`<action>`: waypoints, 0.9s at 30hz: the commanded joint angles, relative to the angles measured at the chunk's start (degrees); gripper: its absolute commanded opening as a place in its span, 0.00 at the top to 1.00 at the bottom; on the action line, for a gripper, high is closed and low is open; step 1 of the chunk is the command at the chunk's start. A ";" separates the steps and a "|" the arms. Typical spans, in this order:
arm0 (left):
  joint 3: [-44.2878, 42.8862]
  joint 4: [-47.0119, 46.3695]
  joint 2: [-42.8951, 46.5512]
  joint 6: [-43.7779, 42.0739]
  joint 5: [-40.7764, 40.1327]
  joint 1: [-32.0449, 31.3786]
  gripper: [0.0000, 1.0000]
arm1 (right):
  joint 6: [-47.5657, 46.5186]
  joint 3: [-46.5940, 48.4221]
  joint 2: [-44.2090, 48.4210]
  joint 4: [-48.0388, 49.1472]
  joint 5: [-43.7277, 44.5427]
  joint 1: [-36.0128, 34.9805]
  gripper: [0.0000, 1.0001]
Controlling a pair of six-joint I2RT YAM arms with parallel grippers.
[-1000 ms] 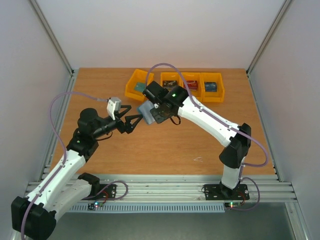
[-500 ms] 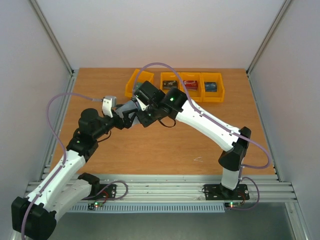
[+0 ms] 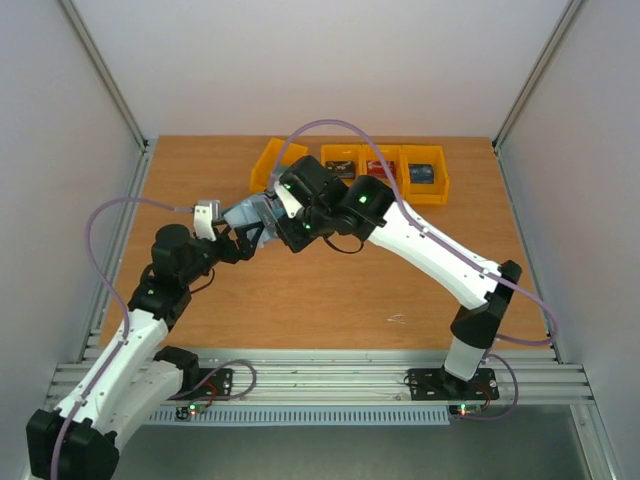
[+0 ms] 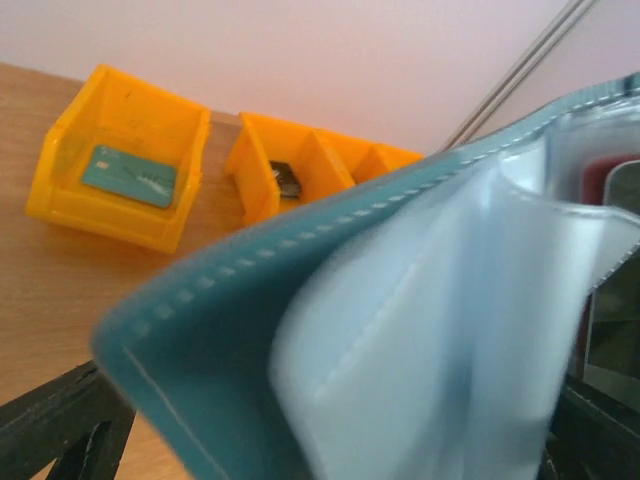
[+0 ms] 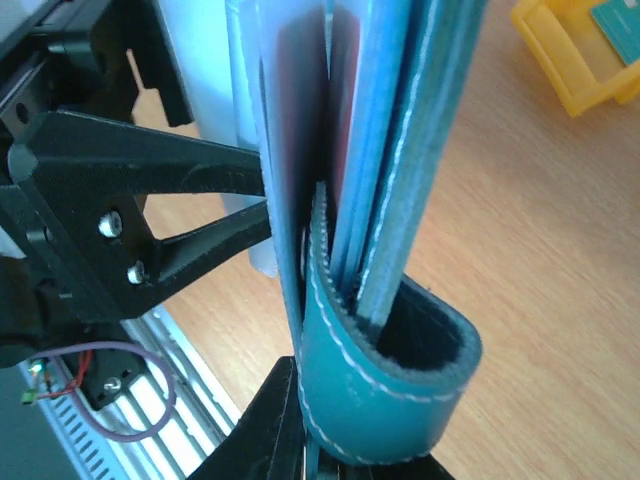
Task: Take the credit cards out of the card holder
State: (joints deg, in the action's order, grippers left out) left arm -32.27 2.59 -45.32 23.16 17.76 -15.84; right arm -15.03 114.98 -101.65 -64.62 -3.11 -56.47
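The right gripper clamps the card holder by its tabbed edge, raised off the table before the yellow bins, apparently so the clear pockets fan toward the left gripper, whose jaws stand wide beside them, ready to pinch a reddish card.

The right claw carried the card holder leftward into the left claw.

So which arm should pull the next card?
Probably left: left pincer straddles the card holder's open pockets, red card showing. Right pincer clamps its bottom edge, steadying it.
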 commanded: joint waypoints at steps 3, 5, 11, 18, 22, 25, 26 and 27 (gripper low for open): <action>1.63 -12.04 3.46 6.54 13.34 4.28 0.01 | -4.79 -3.37 7.86 5.25 -14.61 0.39 0.99; 1.46 -15.12 4.34 8.05 19.27 5.21 0.00 | -5.85 -4.84 9.82 5.82 -16.56 0.79 0.99; 1.86 -20.06 6.52 9.05 30.45 6.33 0.01 | -7.65 -9.86 16.11 8.48 -22.05 3.11 0.99; 1.54 -20.49 8.17 8.75 31.96 6.41 0.01 | -9.99 -13.97 21.61 8.07 -26.83 3.85 0.99; 0.70 -20.32 8.91 8.21 33.42 6.50 0.01 | -10.02 -15.57 23.46 7.62 -26.90 5.42 0.99; 0.04 -19.72 9.16 6.86 34.85 6.52 0.01 | -9.86 -15.84 23.62 7.60 -28.41 7.30 0.99; 0.02 -19.60 9.12 6.50 34.70 6.52 0.01 | -9.78 -15.79 23.41 7.58 -28.90 7.87 0.99; -0.05 -19.34 9.11 6.36 34.01 6.52 0.01 | -9.68 -15.72 23.22 7.57 -29.57 8.53 0.99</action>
State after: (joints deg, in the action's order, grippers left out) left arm -31.24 -14.87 -36.93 30.94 51.29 -9.96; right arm -23.73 99.04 -79.70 -57.54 -28.29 -50.13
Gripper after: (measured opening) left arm 0.995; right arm 0.060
